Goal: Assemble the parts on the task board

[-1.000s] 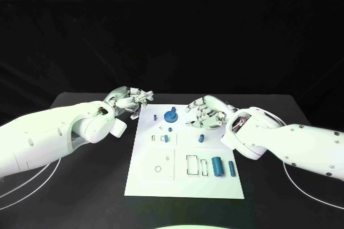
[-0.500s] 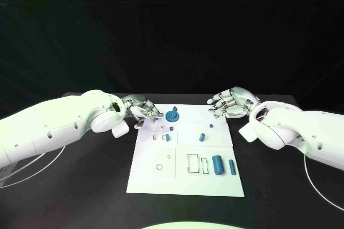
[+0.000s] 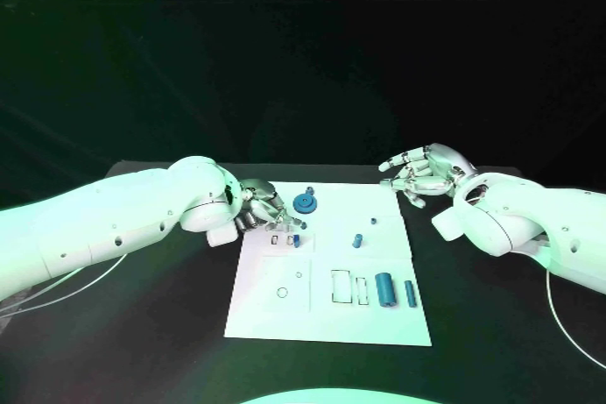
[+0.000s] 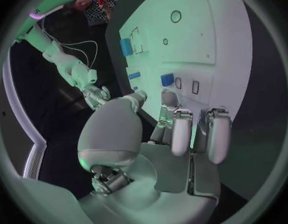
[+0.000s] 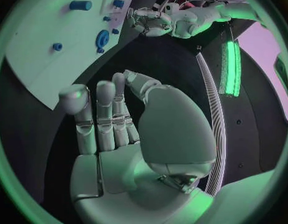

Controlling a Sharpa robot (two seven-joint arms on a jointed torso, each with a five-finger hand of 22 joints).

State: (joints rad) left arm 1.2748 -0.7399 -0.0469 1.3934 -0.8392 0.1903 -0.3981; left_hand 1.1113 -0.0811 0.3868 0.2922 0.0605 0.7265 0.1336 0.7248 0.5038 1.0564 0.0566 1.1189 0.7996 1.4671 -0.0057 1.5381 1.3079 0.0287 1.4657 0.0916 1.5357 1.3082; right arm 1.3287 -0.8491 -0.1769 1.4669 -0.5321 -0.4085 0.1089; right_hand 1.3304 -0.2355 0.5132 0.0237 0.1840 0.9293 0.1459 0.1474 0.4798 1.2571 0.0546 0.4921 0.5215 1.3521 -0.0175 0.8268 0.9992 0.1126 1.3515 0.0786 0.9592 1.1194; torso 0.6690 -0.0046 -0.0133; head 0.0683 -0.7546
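Left robot hand: the silver left robot hand [image 3: 263,213] hovers at the white board's left edge, fingers apart, holding nothing; its fingertips [image 4: 181,147] sit just over the small rectangular slots [image 3: 274,242].
Board, left side: the flat white rectangular task board [image 3: 322,321] lies mid-table, and a small blue block [image 3: 293,241] stands beside those slots; nearer the robot, a round hole [image 3: 280,292] looks unfilled.
Board, middle: the blue round gear-like piece [image 3: 305,203] sits at the far end, and a short blue peg [image 3: 356,241] stands alone.
Board, right side: a large blue cylinder [image 3: 384,292] and a slimmer blue cylinder [image 3: 409,292] lie loose beside unfilled outlines [image 3: 339,288].
Right robot hand: the silver right robot hand [image 3: 427,170] is lifted off the board's far right corner, spread, nothing in it.
Progress: early going, by the look of it; most pieces lie loose, and the holes and outlines look unfilled.
Black table: the black table [image 3: 165,334] carries it all.
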